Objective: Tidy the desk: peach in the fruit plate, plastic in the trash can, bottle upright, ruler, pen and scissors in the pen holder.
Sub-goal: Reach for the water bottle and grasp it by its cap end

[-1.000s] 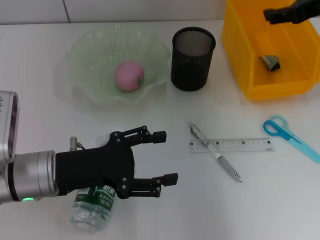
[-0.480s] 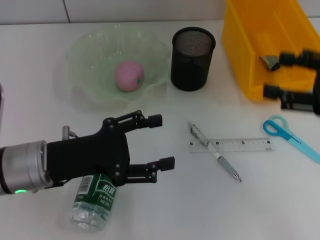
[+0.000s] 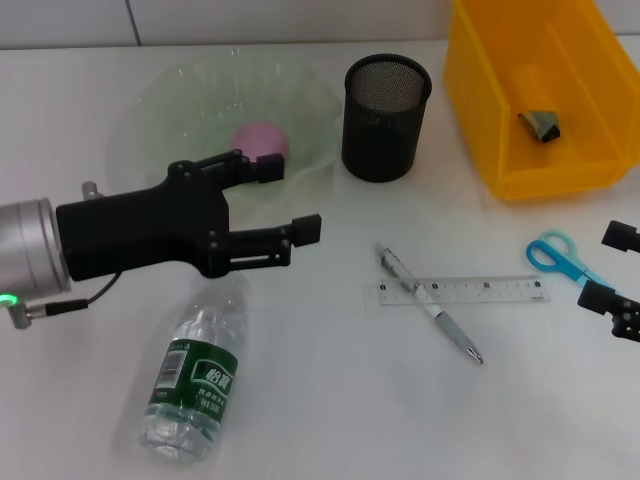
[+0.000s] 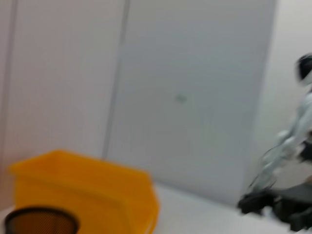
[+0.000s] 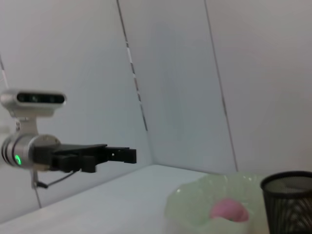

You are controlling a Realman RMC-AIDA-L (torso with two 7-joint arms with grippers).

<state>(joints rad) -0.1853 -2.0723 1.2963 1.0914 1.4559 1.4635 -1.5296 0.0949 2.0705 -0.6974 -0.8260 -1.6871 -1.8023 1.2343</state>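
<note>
Two claws are in view from my head camera. My left claw hangs above the white worktop, its black fingers spread wide and holding nothing, their tips over the near edge of the pale green wavy-rimmed glass fruit plate. The pink peach lies inside that plate, partly hidden behind my upper finger. My right claw shows only at the right edge of the worktop, just beside the blue-handled scissors; its two black finger tips stand apart and grip nothing.

The clear plastic water bottle with the green label lies on its side on the worktop, below my left claw and apart from it, cap end toward the claw. The black wire-mesh pen holder stands upright between the fruit plate and the yellow plastic bin. A small dark crumpled piece rests on the bin's floor. The clear flat ruler lies on the worktop in front of the pen holder, and the silver ballpoint pen lies slanted across its left end, touching it. The scissors lie flat to the right of the ruler, near but apart.

From the right wrist camera, my left claw shows farther off, fingers level above the worktop, with the fruit plate, peach and pen holder nearer. The left wrist camera shows the yellow bin and the pen holder rim.
</note>
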